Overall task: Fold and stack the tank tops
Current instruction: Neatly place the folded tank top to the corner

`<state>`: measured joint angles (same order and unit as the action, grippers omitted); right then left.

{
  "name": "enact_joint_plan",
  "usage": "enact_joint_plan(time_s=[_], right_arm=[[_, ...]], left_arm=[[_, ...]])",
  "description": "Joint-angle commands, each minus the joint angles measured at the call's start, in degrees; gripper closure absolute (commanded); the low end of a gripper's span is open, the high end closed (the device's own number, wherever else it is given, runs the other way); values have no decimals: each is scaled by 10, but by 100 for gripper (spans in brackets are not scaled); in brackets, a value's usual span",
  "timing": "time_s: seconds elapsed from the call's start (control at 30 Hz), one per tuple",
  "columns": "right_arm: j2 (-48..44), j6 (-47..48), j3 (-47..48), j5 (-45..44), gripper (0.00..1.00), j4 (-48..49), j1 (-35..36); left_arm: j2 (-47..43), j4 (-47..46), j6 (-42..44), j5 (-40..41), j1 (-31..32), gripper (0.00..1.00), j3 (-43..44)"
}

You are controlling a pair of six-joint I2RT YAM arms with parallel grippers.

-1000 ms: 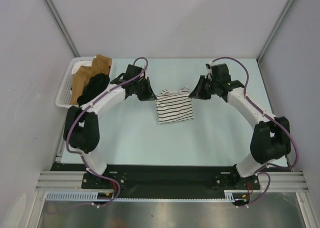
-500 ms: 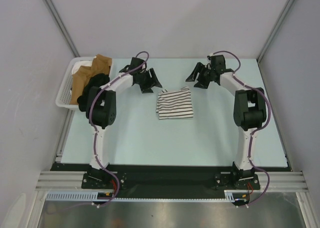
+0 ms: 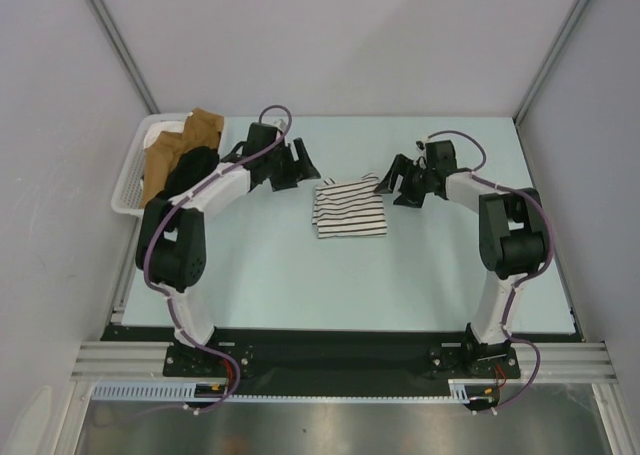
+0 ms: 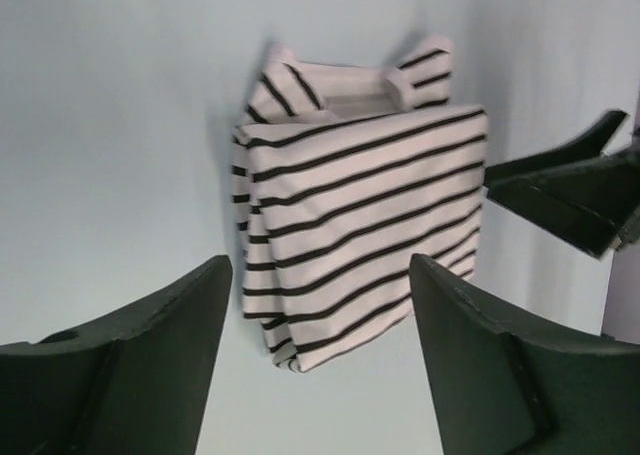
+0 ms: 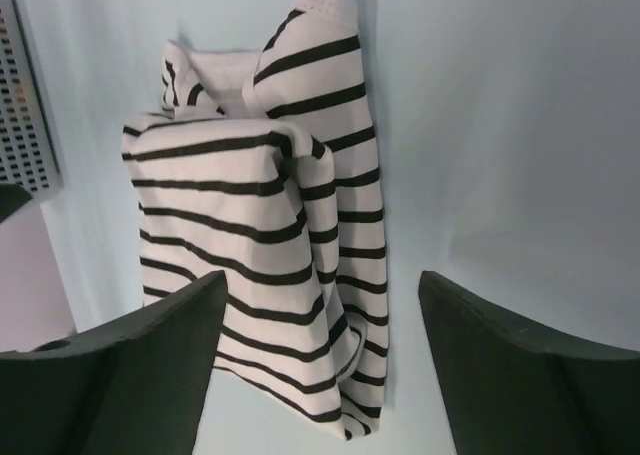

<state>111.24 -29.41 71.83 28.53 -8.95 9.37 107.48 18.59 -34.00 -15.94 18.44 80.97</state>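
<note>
The striped tank top [image 3: 349, 209] lies folded into a small rectangle on the pale table, its straps toward the far side. My left gripper [image 3: 305, 165] hovers open just off its far-left corner, holding nothing. Off the far-right corner my right gripper [image 3: 390, 183] is also open and empty. In the left wrist view the striped tank top [image 4: 360, 200] sits beyond my left gripper [image 4: 320, 275], with the right gripper's fingers [image 4: 570, 190] at the right edge. The right wrist view shows the layered fold of the striped tank top [image 5: 250, 225] below my right gripper [image 5: 322, 285]. The black tank top [image 3: 190, 171] lies bunched in the basket.
A white mesh basket [image 3: 127, 180] stands at the table's far-left corner, holding brown cloth [image 3: 185, 135] beside the black top. Its perforated wall [image 5: 25, 105] shows at the left of the right wrist view. Grey walls enclose the table on three sides.
Both grippers have gone from shut to open and let go of the striped top. The right one has come down lower, and the top now lies folded on the table.
</note>
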Motion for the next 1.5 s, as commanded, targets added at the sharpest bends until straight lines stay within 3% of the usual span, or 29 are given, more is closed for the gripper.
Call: enact_joint_plan(time_s=[0.0, 0.1, 0.2, 0.27, 0.3, 0.4, 0.57, 0.67, 0.77, 0.87, 0.9, 1.0, 1.2, 1.47], right_arm=[[-36, 30, -9, 12, 24, 39, 8], [-58, 34, -20, 1, 42, 35, 11], [-75, 39, -16, -24, 51, 19, 21], [-52, 41, 8, -23, 39, -7, 21], [-41, 43, 17, -15, 24, -12, 21], [-3, 33, 30, -5, 19, 3, 21], [56, 15, 57, 26, 21, 24, 20], [86, 1, 68, 41, 28, 39, 21], [107, -8, 75, 51, 43, 51, 21], [121, -13, 86, 55, 65, 53, 16], [122, -18, 86, 56, 80, 55, 9], [117, -42, 72, 71, 90, 78, -13], [37, -91, -21, 50, 100, 121, -134], [-127, -188, -243, -40, 100, 215, -360]], left_arm=[[-35, -74, 11, -26, 28, 24, -35], [-23, -80, 3, -52, 50, 39, -26], [-12, -89, -8, -46, 72, 46, -19], [3, -95, -19, -45, 80, 49, -10], [22, -94, -23, -48, 80, 51, 2], [54, -100, -33, -50, 80, 55, 30], [143, -87, -33, -31, 68, 58, 92], [182, -66, -41, 4, 48, 57, 135], [179, -51, -44, 17, 25, 54, 163], [150, -27, -26, 38, 11, 46, 181], [125, -22, -21, 43, 8, 43, 180], [63, 0, -10, 49, -5, 36, 155], [-55, 5, 4, 55, -16, 32, 58], [-171, 22, 3, 57, -30, 32, -5]])
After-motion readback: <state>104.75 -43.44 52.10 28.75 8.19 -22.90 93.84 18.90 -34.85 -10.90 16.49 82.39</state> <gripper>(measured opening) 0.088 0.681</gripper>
